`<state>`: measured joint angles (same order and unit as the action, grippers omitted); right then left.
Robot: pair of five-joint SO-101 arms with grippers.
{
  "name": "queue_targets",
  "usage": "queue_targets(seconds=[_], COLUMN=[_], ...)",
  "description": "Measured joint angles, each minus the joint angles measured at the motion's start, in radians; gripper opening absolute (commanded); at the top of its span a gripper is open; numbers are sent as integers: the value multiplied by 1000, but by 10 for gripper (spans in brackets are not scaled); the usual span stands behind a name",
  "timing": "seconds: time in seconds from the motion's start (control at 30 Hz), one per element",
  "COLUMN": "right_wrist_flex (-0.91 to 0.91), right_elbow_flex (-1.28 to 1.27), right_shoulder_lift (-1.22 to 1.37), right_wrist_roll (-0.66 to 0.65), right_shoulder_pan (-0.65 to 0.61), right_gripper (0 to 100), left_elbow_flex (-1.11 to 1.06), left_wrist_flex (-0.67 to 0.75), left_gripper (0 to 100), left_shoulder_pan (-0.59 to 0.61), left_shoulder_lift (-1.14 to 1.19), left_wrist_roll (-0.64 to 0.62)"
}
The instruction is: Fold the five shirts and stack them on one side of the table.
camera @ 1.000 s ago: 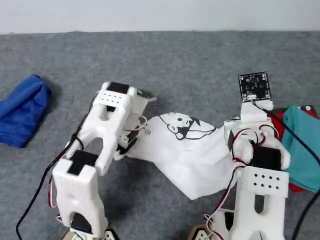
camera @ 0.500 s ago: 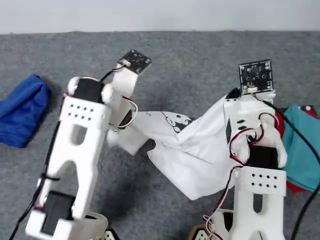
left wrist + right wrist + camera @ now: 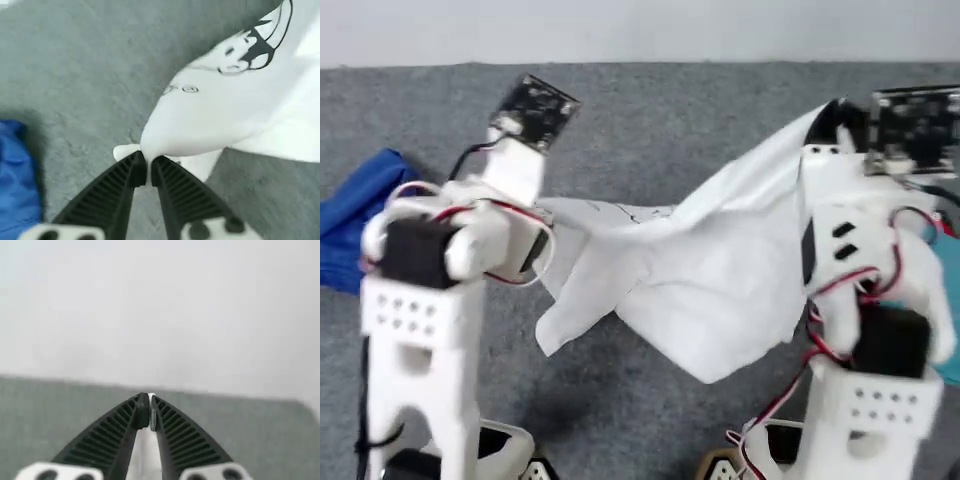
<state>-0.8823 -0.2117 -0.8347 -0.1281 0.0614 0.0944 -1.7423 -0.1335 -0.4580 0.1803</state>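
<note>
i hold the white shirt (image 3: 700, 290) up, left gripper (image 3: 148, 167) and right gripper (image 3: 150, 412) both pinched shut on its edges, to spread it for folding.

white arms (image 3: 420, 330), black servos (image 3: 415, 250), red-white cables (image 3: 815, 335), ribbed black fingers (image 3: 115, 190)

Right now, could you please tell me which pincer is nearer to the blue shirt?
Left. The left pincer, shut on the white shirt, is close to the blue shirt; the right pincer holds the white shirt's other end on the far side of the table.
</note>
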Motion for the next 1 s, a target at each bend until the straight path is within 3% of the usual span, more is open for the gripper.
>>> queue_targets(seconds=[0.27, 0.77, 1.0], right_wrist_flex=[-229, -489, -568], right_elbow_flex=[400, 965, 1019], right_shoulder_lift=[-2, -25, -26], right_wrist_roll=[29, 29, 31], right_shoulder_pan=[-2, 0, -2], right_gripper=[10, 10, 10], left_elbow_flex=[186, 270, 265], left_wrist_flex=[0, -2, -2], left_gripper=[13, 13, 13], left_shoulder_pan=[114, 124, 187], left_shoulder_lift=[-149, -462, -512], left_wrist_roll=[0, 0, -74])
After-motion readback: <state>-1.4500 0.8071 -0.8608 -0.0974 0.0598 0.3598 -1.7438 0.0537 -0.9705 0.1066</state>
